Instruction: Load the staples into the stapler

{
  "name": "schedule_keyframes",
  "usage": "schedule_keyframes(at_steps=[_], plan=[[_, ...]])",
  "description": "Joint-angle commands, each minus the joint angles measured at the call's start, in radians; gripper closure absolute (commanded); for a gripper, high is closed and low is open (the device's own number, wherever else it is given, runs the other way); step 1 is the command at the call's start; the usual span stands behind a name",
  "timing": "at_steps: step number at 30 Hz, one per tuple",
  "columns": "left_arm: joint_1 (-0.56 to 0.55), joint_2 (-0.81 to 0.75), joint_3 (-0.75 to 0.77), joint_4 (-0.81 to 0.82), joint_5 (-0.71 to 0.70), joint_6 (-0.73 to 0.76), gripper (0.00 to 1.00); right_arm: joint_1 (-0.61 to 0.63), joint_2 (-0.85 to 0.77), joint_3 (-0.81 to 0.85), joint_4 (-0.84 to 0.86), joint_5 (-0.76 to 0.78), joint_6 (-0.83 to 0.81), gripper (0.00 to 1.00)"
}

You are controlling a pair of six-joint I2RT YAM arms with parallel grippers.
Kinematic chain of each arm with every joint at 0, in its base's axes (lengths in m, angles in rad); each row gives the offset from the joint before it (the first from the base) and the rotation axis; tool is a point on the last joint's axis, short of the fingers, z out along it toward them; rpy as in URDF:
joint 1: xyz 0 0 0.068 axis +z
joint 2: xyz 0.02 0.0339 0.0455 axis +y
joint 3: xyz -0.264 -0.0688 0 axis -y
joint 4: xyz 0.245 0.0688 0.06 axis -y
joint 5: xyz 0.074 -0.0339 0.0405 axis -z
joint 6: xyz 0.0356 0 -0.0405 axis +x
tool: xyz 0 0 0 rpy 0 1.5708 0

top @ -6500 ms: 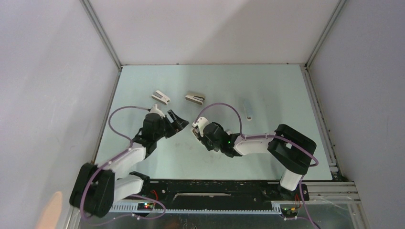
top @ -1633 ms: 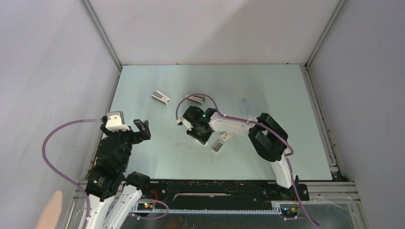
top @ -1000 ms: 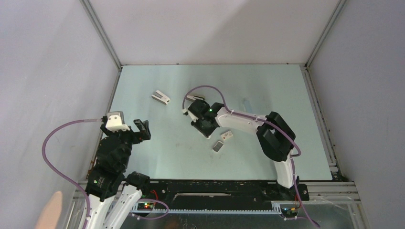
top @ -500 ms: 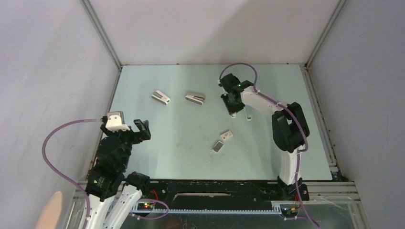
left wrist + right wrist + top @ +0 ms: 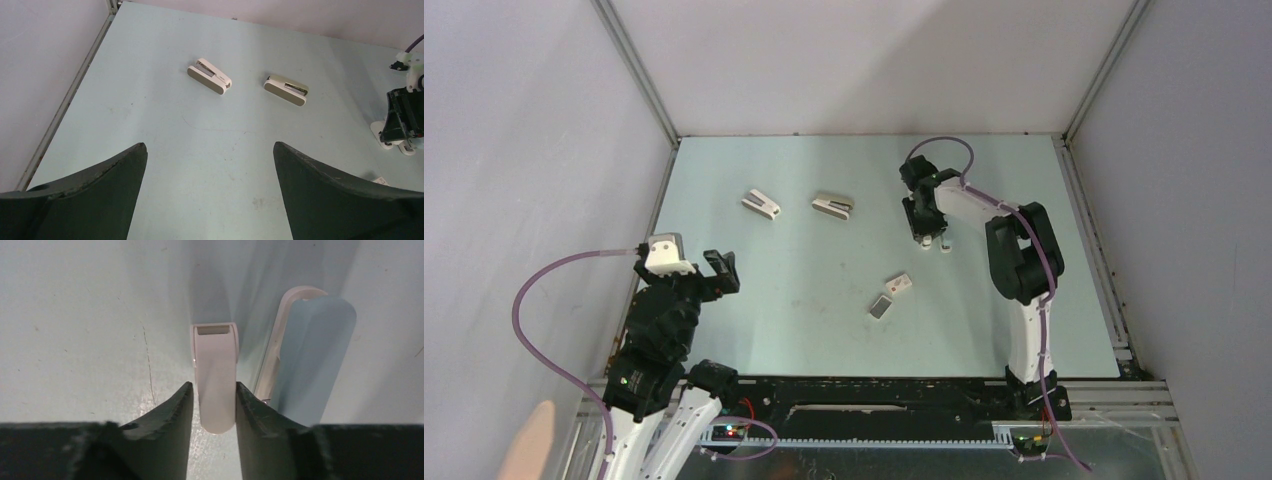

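Observation:
The slim pale bluish stapler (image 5: 315, 355) lies on the table at the back right, a silvery strip along its left side. Beside it lies a small white stub (image 5: 215, 372). My right gripper (image 5: 212, 385) points down and is partly open, with the stub between its fingers. In the top view this gripper (image 5: 925, 237) covers most of the stapler. The white staple box (image 5: 899, 283) and its grey inner tray (image 5: 880, 306) lie apart in the middle of the table. My left gripper (image 5: 207, 145) is open, empty and raised at the near left (image 5: 696, 275).
Two stubby wedge staplers lie at the back left, a white one (image 5: 762, 203) and a beige one (image 5: 833, 205); both also show in the left wrist view, white (image 5: 209, 76) and beige (image 5: 285, 89). Enclosure walls ring the table (image 5: 754, 330).
My right arm left the staple box and tray in the middle, swung to the back right and came down beside the stapler. My left arm pulled back earlier and has held still since.

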Motion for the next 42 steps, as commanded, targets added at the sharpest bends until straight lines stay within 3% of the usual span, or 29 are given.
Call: schedule_keyframes(at_steps=[1, 6, 8, 12, 19, 21, 33, 42], plan=[[0.01, 0.011, -0.015, 0.037, 0.002, 0.014, 0.0, -0.006, -0.069, 0.003, 0.067, -0.008, 0.026, 0.58], [0.011, 0.005, -0.013, 0.036, -0.004, 0.013, 0.0, -0.007, -0.223, -0.06, 0.121, -0.05, 0.042, 0.52], [0.011, -0.002, -0.014, 0.036, -0.009, 0.012, 0.0, -0.007, -0.308, -0.09, 0.142, -0.042, 0.047, 0.43], [0.011, -0.014, -0.011, 0.037, -0.022, 0.008, 0.0, -0.011, -0.499, -0.172, 0.195, 0.009, 0.045, 0.29], [0.011, -0.035, 0.043, 0.002, -0.073, -0.004, 0.0, -0.031, -0.89, -0.329, 0.233, 0.186, 0.029, 0.21], [0.011, -0.047, 0.071, -0.017, -0.093, -0.009, 0.0, -0.035, -1.012, -0.382, 0.241, 0.241, 0.026, 0.02], [0.011, -0.14, 0.254, -0.098, -0.191, 0.023, 0.0, -0.041, -1.633, -0.676, 0.22, 0.409, -0.005, 0.01], [0.01, -0.259, 0.187, 0.005, -0.248, 0.046, 0.0, -0.04, -1.87, -0.743, 0.177, 0.455, -0.011, 0.0]])
